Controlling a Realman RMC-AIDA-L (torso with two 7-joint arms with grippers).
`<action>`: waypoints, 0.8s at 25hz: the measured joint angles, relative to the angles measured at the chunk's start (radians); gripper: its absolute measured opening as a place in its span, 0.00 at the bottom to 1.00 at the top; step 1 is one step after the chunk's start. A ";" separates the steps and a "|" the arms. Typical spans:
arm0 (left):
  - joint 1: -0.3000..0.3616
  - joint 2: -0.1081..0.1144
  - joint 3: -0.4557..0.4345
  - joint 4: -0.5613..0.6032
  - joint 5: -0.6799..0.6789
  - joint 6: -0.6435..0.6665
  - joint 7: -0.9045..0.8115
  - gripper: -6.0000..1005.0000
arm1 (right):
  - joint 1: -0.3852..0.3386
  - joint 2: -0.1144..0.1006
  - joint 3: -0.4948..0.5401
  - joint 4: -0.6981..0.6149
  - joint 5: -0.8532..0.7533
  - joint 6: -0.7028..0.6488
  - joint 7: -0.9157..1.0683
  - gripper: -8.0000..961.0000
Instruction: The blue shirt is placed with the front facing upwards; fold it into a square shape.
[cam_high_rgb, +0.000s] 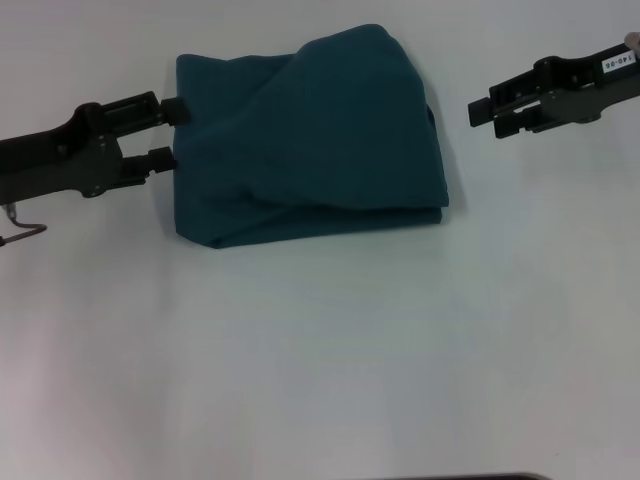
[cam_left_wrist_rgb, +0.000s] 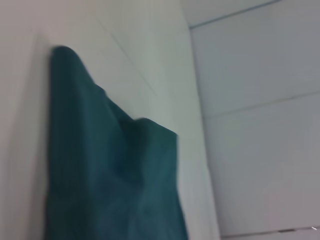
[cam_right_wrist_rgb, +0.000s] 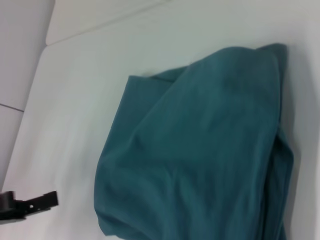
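Shirt (cam_high_rgb: 310, 140) sits folded near the far edge of the white tabletop (cam_high_rgb: 320, 350), roughly mid-width, plain teal side up, no lettering showing. It's a rough block, not a clean square: top layer lies skewed w/ a diagonal ridge, and the near edge shows loose stacked layers.

My left claw (cam_high_rgb: 172, 132) is at the shirt's left edge, fingers apart, tips well above the cloth, clamped on nothing. My right claw (cam_high_rgb: 484, 110) hangs off the shirt's right side, clear of it, fingers look slightly apart, also holding nothing.

Risks as I judge them: if my left tips dip and snag the edge when I pull away, the top layer drags and the fold opens. Skewed top layer could slide. Any push from one side only would shove the whole bundle across the smooth tabletop, toward the far edge.
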 joint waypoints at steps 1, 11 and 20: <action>0.000 0.000 0.000 0.000 0.010 -0.017 -0.001 0.84 | 0.004 -0.001 0.008 0.000 0.000 0.002 0.001 0.66; -0.054 -0.002 0.062 0.007 0.124 -0.200 0.006 0.84 | 0.018 -0.001 0.021 0.000 0.001 0.007 -0.004 0.67; -0.094 0.004 0.090 0.004 0.172 -0.234 -0.003 0.84 | 0.022 -0.012 0.021 -0.009 0.001 0.004 -0.001 0.67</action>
